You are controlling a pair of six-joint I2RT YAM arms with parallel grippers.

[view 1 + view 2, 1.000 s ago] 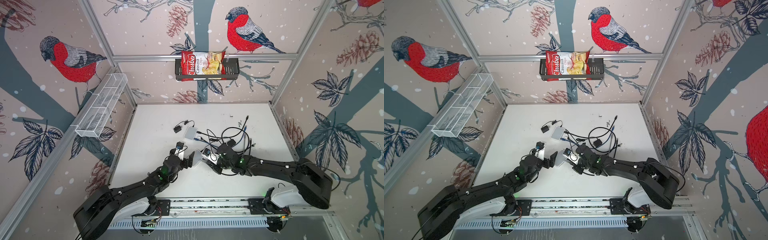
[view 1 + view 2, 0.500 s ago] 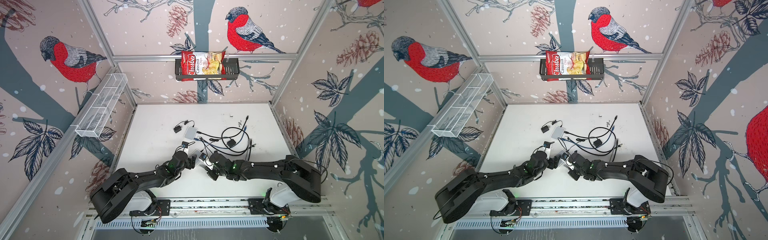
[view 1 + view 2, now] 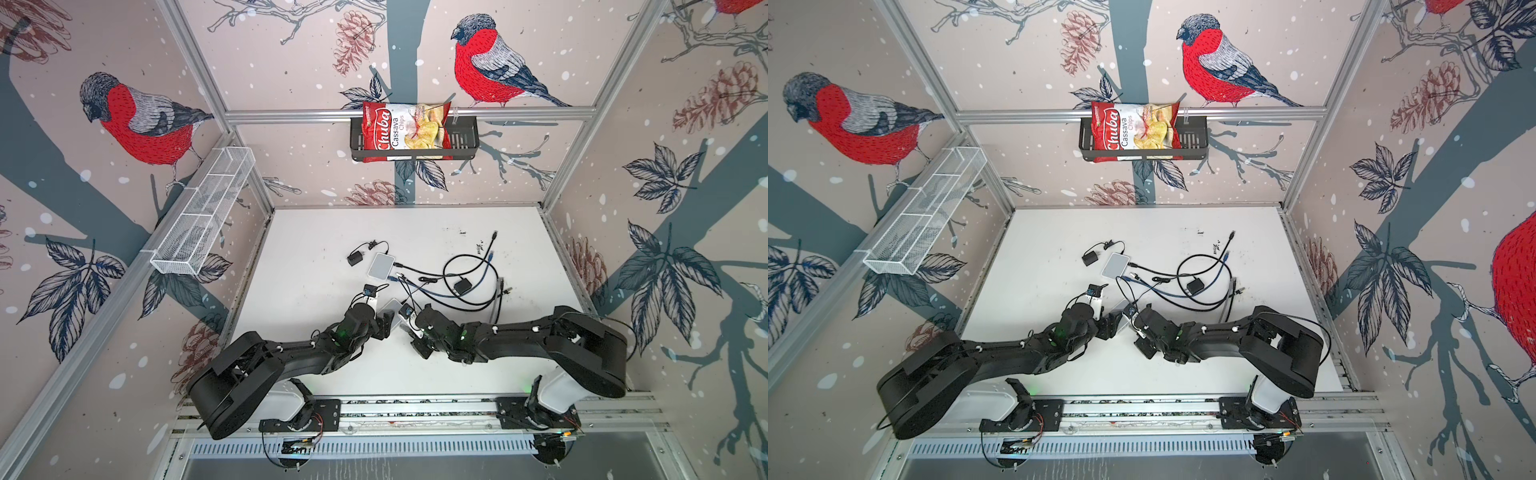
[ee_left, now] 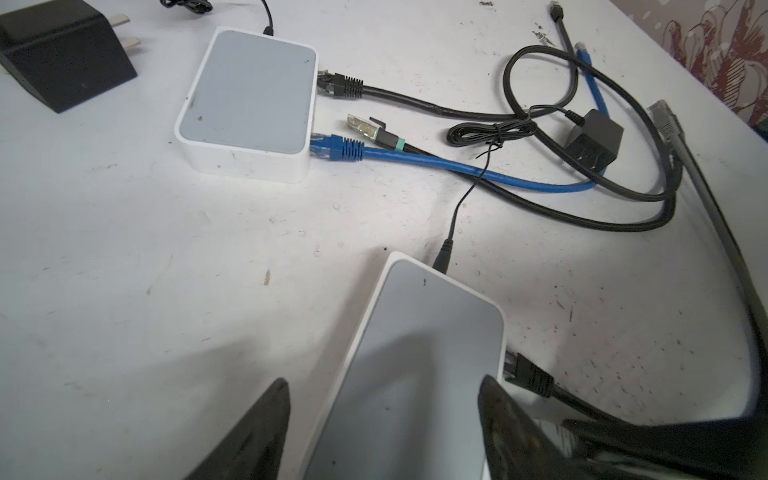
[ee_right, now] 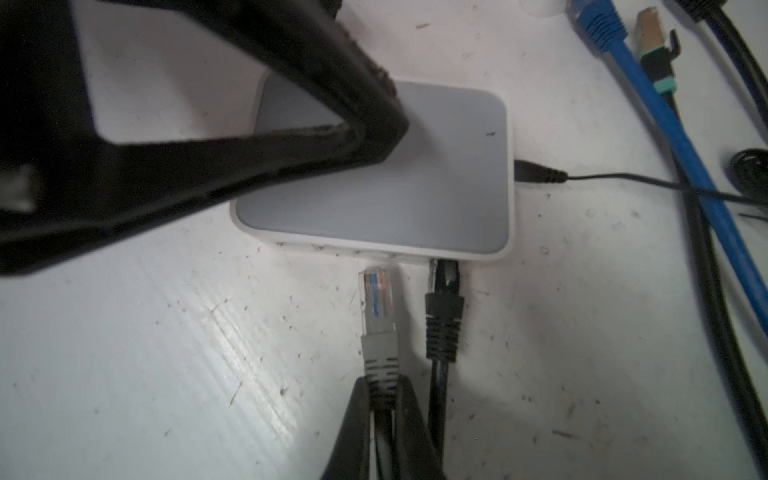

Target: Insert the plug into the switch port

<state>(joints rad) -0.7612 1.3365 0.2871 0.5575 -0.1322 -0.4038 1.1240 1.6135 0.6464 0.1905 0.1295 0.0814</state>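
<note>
Midway along the desk [image 3: 316,232], toward its front edge, the right gripper [image 5: 384,415] jaws clamp the plug [image 5: 376,307] by its grey boot, tip just short of the switch [image 5: 436,187]. The left gripper [image 4: 382,415] jaws stand apart, straddling the switch.

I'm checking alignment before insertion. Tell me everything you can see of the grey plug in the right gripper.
The grey plug is a network connector: a clear plastic head with coloured wires showing inside, then a ribbed grey boot. The right gripper is shut on the boot's rear end. It lies nearly flat, close to the white table, head aimed at the white switch's port side, tip just short of it, not inserted. Beside it, parallel, the black plug is already seated.
</note>
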